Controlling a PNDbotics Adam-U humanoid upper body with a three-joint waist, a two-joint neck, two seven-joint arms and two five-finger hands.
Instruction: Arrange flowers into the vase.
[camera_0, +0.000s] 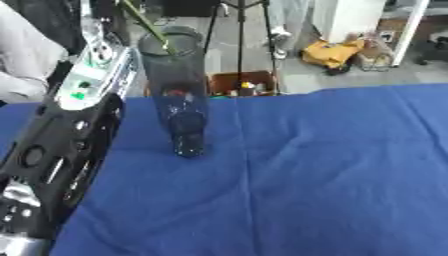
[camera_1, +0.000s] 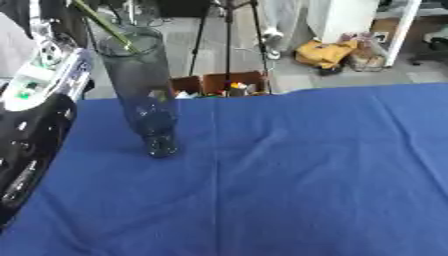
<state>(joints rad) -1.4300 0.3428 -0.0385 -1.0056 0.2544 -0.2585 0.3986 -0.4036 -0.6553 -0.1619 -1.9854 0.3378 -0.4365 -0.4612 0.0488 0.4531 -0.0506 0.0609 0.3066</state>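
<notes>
At nine o'clock the robot's left arm (camera_0: 61, 145) fills the near edge of the view, a black forearm with silver and white fittings rising toward eleven o'clock; its fingers are closed, probably on a green stem; the arm's raised line suggests it is carrying something up above the vase. Just right of it, toward eleven o'clock from centre, stands the vase (camera_0: 178, 95), a tall clear glass cylinder, upright on the blue tablecloth (camera_0: 306, 190); it looks placed near the left arm so that a stem can be lowered straight down. A green flower stem (camera_0: 149, 27) slants from the top edge down into the vase mouth; its lower end is already inside the rim, while the bloom is out of view; the slant probably follows from the stem being fed in from the upper left. From centre to three o'clock the cloth is bare, with soft creases; no other flowers show on it. The right hand appears in neither view.
</notes>
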